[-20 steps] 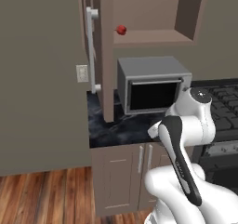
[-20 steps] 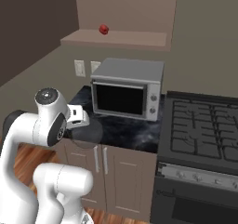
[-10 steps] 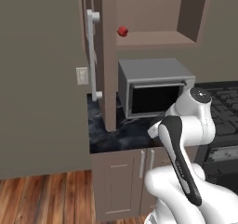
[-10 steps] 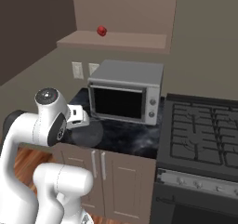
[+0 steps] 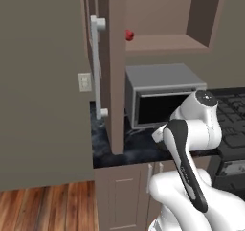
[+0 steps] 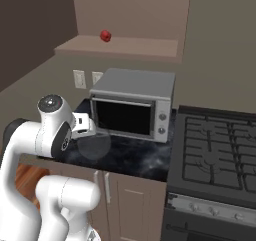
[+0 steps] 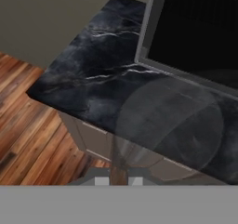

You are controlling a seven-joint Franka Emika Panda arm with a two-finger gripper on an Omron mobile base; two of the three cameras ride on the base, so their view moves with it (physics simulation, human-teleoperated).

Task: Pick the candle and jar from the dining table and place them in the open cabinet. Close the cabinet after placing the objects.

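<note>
Candle (image 6: pixel 105 35) already sits on the open cabinet (image 5: pixel 113 67) shelf, above the microwave (image 6: pixel 134 103). Gripper (image 7: pixel 119 180) is closed tight on the clear jar, which hangs low over the black counter (image 7: pixel 93 79), near the microwave front. Risk: lifting to the shelf, the jar clips the microwave or shelf edge and slips.

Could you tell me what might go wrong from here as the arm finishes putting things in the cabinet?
1. The gripper holds the jar low, in front of the microwave; lifting it to the cabinet shelf could clip the microwave's top.
2. The candle already sits on that shelf and looks ball-like; a close placement might nudge it off.
3. The open cabinet door stands beside the path, so a wide swing may hit it.
</note>
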